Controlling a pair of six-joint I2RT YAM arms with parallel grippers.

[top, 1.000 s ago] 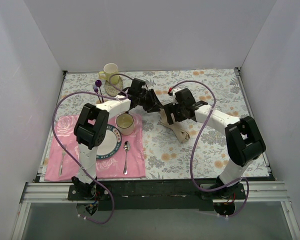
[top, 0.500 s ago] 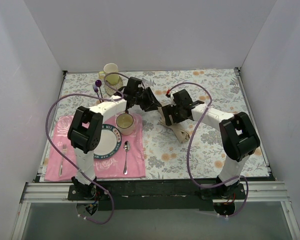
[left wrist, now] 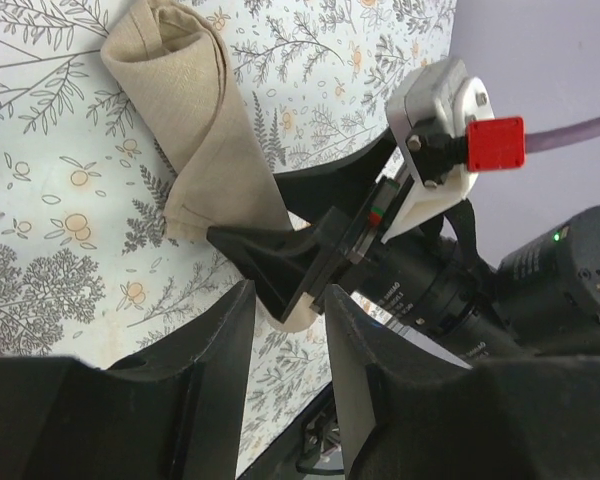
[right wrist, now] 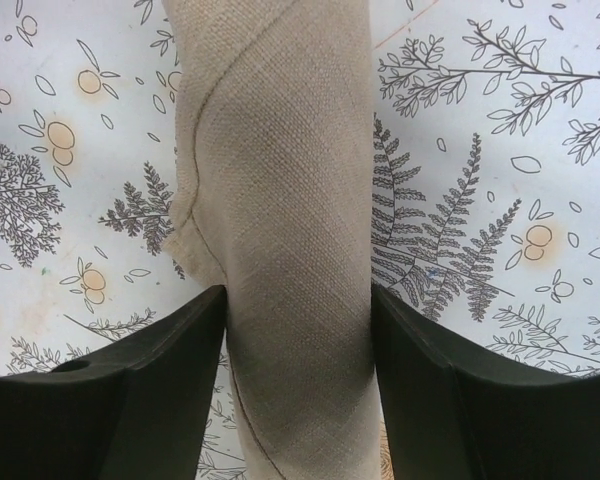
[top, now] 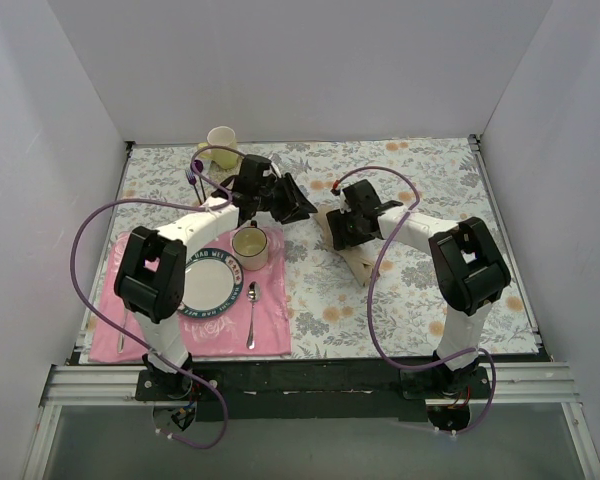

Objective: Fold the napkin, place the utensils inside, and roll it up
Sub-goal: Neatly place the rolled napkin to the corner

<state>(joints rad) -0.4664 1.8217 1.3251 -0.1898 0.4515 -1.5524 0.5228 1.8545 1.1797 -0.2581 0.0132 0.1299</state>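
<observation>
1 R claw (right wrist: 296,295) grips napkin (right wrist: 280,150), clearest wrist cam

place: lab test booth | white panels (top: 310,70) boxing far, left and right desk edges | metal rail (top: 90,383) along near edge | placemat (top: 275,330) and plate (top: 205,290), near-left corner

One napkin (top: 358,265), two spoons (top: 252,315), one plate (top: 214,287)

Plain white panels (top: 300,70) close in the table (top: 420,300) on the far, left and right sides. A grey floral tablecloth (top: 430,170) covers it. An aluminium frame (top: 90,385) runs along the near edge. Light is soft and even.
</observation>
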